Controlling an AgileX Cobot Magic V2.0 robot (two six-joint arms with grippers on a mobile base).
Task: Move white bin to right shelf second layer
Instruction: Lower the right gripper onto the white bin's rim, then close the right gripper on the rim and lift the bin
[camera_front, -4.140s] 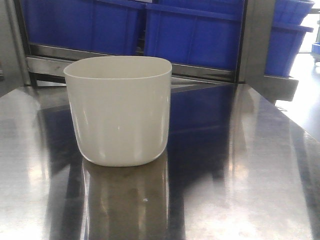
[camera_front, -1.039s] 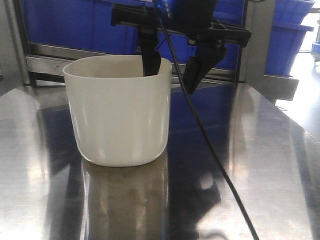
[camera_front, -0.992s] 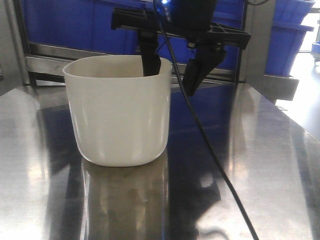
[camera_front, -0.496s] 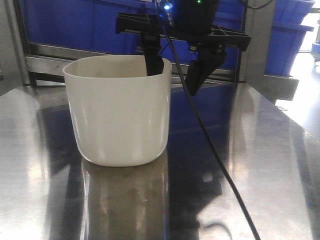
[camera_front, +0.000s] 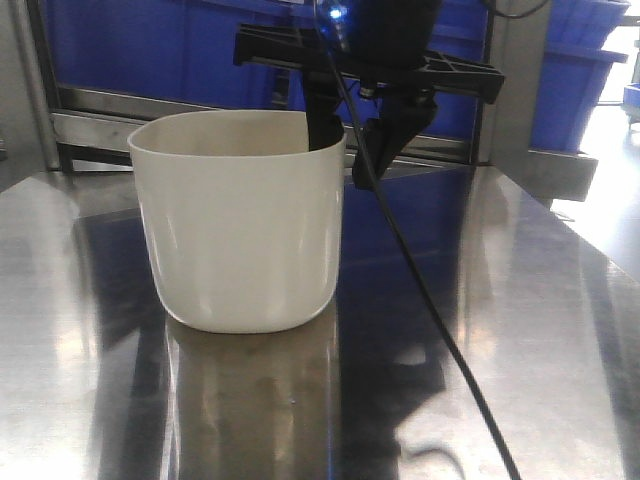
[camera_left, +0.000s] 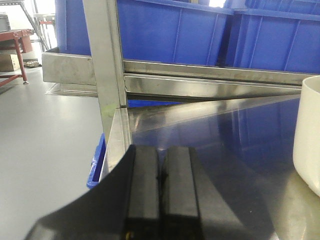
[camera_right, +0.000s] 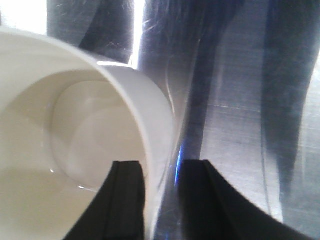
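Note:
The white bin (camera_front: 238, 225) stands upright on the steel table (camera_front: 500, 330); its inside (camera_right: 60, 150) shows empty in the right wrist view. My right gripper (camera_front: 346, 165) comes down from above over the bin's right wall. One finger (camera_right: 127, 195) is inside the bin and the other finger (camera_right: 205, 195) is outside, not yet pinched on that wall. My left gripper (camera_left: 161, 170) is shut on nothing, low over the table's left edge, with the bin's side (camera_left: 310, 135) off to its right. The right shelf second layer is out of view.
Blue crates (camera_front: 390, 70) sit on a steel rack (camera_front: 110, 105) just behind the table. A rack upright (camera_left: 107, 65) rises at the table's left corner, with grey floor (camera_left: 45, 145) beyond. A black cable (camera_front: 430, 320) hangs from the right arm across the table.
The right gripper came down over the bin's right wall, and its fingers closed from wide apart toward that wall. The bin shifted slightly to the right.

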